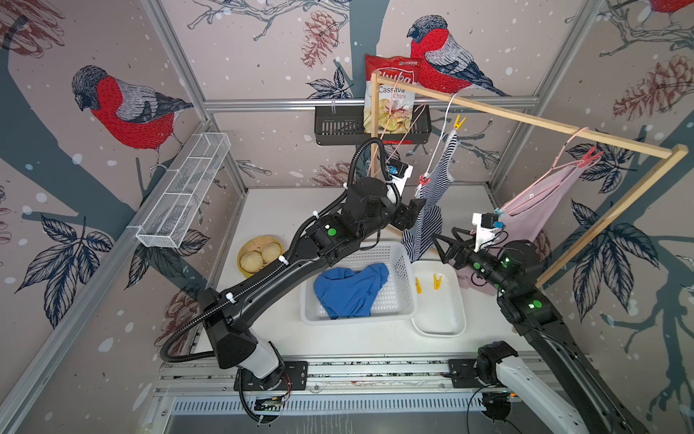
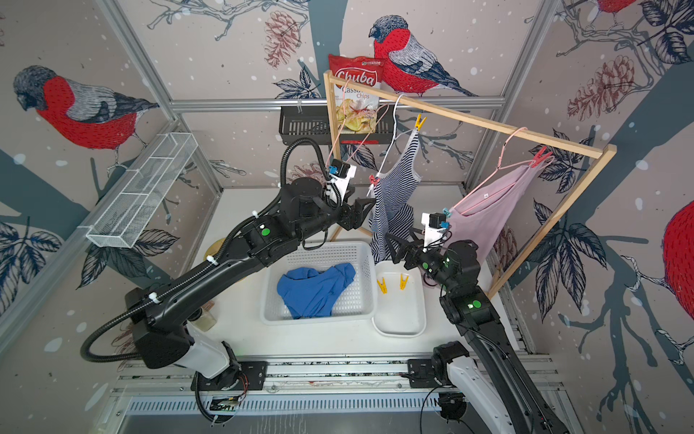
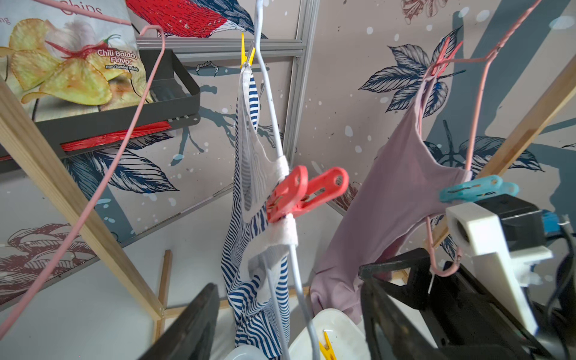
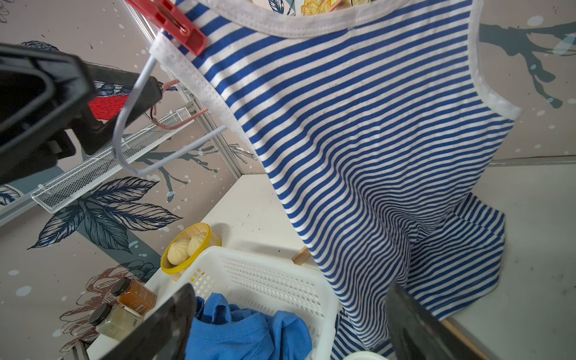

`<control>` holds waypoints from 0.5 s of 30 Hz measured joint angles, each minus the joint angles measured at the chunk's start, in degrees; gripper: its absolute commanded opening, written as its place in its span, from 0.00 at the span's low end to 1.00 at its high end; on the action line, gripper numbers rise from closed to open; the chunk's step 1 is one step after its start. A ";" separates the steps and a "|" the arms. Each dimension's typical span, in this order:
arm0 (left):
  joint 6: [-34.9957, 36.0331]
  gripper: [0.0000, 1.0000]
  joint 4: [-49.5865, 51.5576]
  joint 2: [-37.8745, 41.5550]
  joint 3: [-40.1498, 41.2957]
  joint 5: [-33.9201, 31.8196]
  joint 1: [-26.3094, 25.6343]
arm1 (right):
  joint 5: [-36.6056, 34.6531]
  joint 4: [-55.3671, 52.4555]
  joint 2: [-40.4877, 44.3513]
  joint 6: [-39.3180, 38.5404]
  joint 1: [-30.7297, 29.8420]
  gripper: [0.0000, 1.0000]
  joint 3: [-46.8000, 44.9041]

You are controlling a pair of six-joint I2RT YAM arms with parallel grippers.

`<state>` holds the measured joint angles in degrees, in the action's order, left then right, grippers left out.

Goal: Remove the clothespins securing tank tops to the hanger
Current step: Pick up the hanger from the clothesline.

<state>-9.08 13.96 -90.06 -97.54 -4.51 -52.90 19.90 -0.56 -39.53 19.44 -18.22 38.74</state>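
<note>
Bird-print walls [image 1: 263,56] behind striped tank top [image 4: 374,124] with red clothespin [image 3: 305,193].

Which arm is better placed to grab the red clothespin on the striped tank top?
Left. The left gripper sits just below the red clothespin, which is centred ahead of its open jaws; the right gripper hangs lower and farther off.

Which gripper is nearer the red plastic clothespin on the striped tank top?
Left. The left gripper sits just beneath the red plastic clothespin; the right gripper is lower, farther off.
</note>
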 measured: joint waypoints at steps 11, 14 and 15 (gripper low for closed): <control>0.31 0.00 1.29 -6.34 -6.84 -1.95 -0.09 | 0.07 0.02 -0.11 -0.26 0.00 0.94 0.04; 1.53 0.00 3.06 -7.61 -9.40 -1.64 -0.07 | 0.46 0.04 -0.09 -0.39 -0.02 0.94 0.04; 1.53 0.00 3.37 -7.82 -9.90 -1.66 -0.17 | 0.59 0.00 -0.09 -0.46 -0.04 0.94 0.04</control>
<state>-7.55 17.32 -97.89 -107.44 -6.17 -53.08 20.49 -0.56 -39.62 18.98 -18.26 38.79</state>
